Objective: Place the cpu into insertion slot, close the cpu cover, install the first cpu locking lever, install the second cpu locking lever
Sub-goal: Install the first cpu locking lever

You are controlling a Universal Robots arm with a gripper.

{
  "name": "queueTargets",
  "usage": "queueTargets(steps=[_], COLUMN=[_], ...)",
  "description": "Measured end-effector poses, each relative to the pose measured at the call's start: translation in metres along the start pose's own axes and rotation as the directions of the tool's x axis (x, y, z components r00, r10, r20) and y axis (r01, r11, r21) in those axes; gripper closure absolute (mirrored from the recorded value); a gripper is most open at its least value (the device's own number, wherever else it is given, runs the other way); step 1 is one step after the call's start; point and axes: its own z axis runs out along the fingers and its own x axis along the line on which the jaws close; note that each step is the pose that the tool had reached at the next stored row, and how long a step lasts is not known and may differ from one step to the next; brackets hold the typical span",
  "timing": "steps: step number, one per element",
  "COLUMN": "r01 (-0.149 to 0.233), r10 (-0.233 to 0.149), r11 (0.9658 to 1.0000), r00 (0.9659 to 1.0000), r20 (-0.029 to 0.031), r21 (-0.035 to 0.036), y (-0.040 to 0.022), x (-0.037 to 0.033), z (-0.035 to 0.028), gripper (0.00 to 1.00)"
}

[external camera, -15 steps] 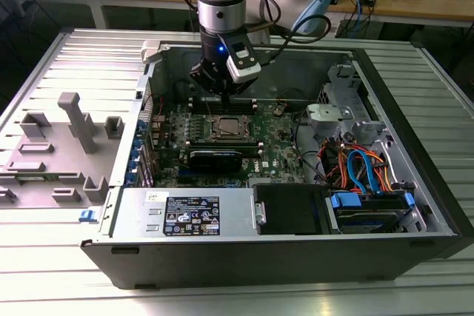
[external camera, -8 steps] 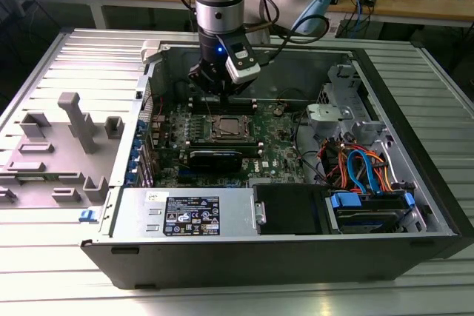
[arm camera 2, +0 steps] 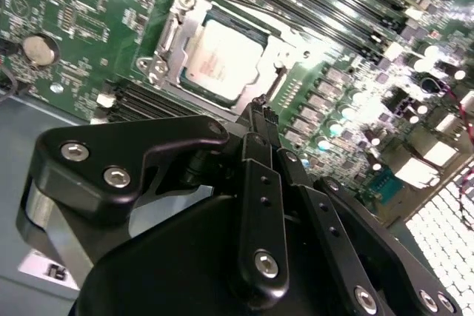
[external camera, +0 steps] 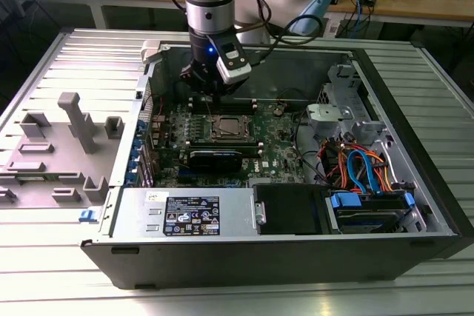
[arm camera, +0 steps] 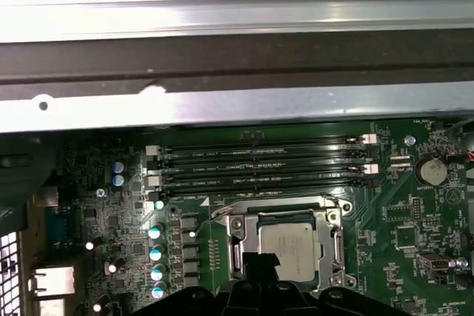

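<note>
Hanging over the open computer case (external camera: 415,153), the gripper (arm camera 2: 259,109) had its two black fingers drawn together to a narrow tip, with nothing visible between them. That tip sat just beside one edge of the cpu cover (arm camera 2: 174,38), near a corner of the frame; whether it touched the metal could not be told. The cover lay flat over the insertion slot (arm camera 2: 244,24), and through its square window showed the cpu (arm camera 2: 222,57), seated level with its dull silver top up. In the first wrist view the long black memory slots (arm camera: 259,164) ran beside the socket, between it and the case wall, and a round coin battery (arm camera: 429,170) sat on the green motherboard (arm camera: 400,257) farther off. A grey fixture (external camera: 67,131) lay outside the case on the exterior view's left.
</note>
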Motion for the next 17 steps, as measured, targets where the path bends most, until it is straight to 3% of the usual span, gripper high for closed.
queueTargets(steps=[6, 10, 14, 17], r01=[0.014, 0.020, 0.036, 0.082], r10=[-0.014, -0.020, -0.036, -0.082], r11=[0.9999, 0.9998, 0.9994, 0.9966], r00=[0.9999, 0.9996, 0.9990, 0.9963], r20=[-0.0011, -0.0195, -0.0259, -0.0265], r21=[-0.0010, -0.0013, -0.0024, -0.0055], y=[-0.0008, -0.0011, -0.0013, -0.0013], x=[0.0162, 0.0220, 0.0250, 0.0253], z=[-0.0009, -0.0013, -0.0014, -0.0012], gripper=[0.89, 0.89, 0.89, 0.89])
